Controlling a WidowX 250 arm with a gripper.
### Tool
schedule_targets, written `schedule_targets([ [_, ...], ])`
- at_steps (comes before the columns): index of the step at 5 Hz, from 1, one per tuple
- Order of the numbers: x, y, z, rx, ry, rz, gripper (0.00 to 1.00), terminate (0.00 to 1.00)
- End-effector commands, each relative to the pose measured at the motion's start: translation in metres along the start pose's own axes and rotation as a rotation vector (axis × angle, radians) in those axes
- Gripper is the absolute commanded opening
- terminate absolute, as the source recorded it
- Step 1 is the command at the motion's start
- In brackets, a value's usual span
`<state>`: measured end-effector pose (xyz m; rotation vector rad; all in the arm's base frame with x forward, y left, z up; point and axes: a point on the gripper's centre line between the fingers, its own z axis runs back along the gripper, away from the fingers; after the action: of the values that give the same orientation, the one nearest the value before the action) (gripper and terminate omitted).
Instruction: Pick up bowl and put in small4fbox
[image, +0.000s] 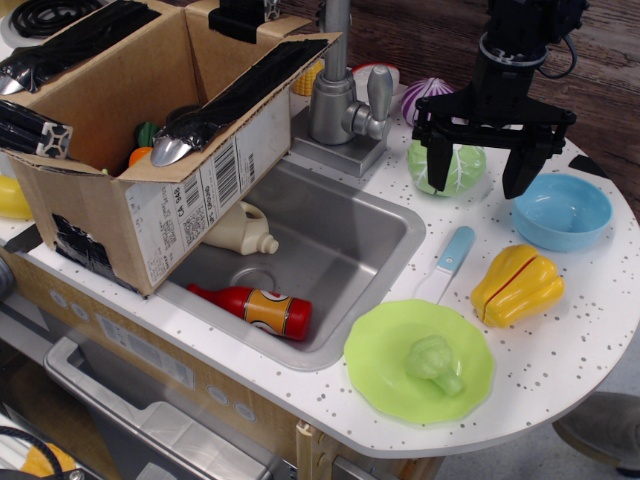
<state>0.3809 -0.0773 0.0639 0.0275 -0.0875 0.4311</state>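
The light blue bowl (561, 211) sits upright and empty on the white counter at the right. My black gripper (482, 174) hangs open just left of it, above the counter, with its right finger (523, 165) near the bowl's left rim and its left finger in front of the green cabbage toy (463, 171). It holds nothing. The small4fbox (140, 120), a brown cardboard box with black-taped flaps and a barcode label, stands at the left over the sink's edge, with toys inside.
A sink (340, 250) holds a red ketchup bottle (255, 307) and a cream bottle (240, 230). The faucet (338, 90) stands behind it. A yellow pepper (517, 285), a blue-handled knife (445, 264) and a lime-green plate (380, 365) with a green toy lie in front of the bowl.
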Motion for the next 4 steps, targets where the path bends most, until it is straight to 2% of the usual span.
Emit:
schedule_targets([
  [1, 0.017, -0.035, 0.016, -0.106, -0.076, 0.105, 1.00, 0.00],
  [2, 0.024, -0.040, -0.003, -0.155, -0.054, 0.129, 1.00, 0.00],
  [3, 0.031, -0.039, -0.026, -0.129, -0.067, 0.119, 1.00, 0.00],
  [4, 0.033, -0.036, -0.039, -0.121, -0.061, 0.087, 1.00, 0.00],
])
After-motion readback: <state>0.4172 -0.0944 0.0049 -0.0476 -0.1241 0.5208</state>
